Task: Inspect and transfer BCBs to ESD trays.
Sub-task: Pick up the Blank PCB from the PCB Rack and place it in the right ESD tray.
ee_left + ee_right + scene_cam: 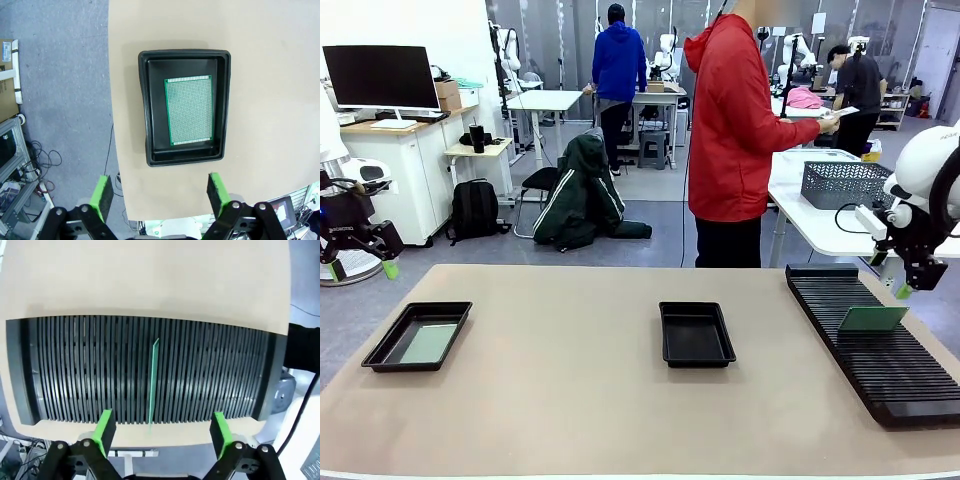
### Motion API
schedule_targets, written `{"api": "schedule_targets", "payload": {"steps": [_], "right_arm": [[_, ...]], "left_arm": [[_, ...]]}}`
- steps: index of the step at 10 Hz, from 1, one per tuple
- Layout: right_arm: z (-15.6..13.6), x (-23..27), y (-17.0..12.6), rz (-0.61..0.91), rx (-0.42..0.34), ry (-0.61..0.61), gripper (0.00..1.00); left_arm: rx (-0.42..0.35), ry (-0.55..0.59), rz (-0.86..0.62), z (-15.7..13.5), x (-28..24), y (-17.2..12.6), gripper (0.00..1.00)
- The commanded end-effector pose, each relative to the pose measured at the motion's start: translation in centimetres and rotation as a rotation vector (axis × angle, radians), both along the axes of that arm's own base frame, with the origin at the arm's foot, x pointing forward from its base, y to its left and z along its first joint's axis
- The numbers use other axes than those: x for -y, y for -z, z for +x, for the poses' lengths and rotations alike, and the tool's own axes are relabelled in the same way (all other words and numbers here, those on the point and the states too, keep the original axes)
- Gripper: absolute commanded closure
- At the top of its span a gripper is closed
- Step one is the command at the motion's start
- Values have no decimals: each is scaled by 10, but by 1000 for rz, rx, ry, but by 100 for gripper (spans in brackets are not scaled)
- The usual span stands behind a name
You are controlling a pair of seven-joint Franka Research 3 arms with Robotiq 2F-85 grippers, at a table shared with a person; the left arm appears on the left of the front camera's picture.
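Observation:
One green BCB (428, 342) (190, 110) lies flat in the left ESD tray (382, 348) (145, 105) near the table's left edge. A second ESD tray (696, 334) sits at the table's middle with nothing in it. Another BCB (872, 318) (153, 380) stands on edge in a slot of the ribbed rack (880, 350) (75, 370) at the right. My left gripper (360, 268) (160, 194) hangs open high above the left tray. Above the standing board, my right gripper (905, 288) (162, 429) is open, its fingers either side of it and apart from it.
A person in a red hooded jacket (735, 130) stands at the table's far side, turned to the right. A white side table with a grey mesh basket (844, 183) is behind the rack. The left tray lies close to the table's edge (114, 150).

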State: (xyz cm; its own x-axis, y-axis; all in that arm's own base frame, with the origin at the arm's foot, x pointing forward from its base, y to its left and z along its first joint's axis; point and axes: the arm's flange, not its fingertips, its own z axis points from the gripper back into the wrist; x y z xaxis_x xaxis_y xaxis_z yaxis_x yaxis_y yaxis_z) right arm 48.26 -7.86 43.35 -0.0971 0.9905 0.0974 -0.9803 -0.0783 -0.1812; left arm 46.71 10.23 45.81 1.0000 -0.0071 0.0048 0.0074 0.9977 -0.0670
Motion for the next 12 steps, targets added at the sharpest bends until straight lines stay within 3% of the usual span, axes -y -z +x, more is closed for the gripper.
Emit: {"api": "schedule_targets", "payload": {"steps": [1, 7, 12], "right_arm": [[5, 8, 12, 18, 2, -6, 0], [8, 6, 58, 17, 7, -8, 0], [-2, 3, 70, -28, 14, 39, 0]], "left_arm": [[15, 5, -1, -1, -1, 3, 0], [15, 5, -1, -1, -1, 3, 0], [15, 5, -1, -1, -1, 3, 0]]}}
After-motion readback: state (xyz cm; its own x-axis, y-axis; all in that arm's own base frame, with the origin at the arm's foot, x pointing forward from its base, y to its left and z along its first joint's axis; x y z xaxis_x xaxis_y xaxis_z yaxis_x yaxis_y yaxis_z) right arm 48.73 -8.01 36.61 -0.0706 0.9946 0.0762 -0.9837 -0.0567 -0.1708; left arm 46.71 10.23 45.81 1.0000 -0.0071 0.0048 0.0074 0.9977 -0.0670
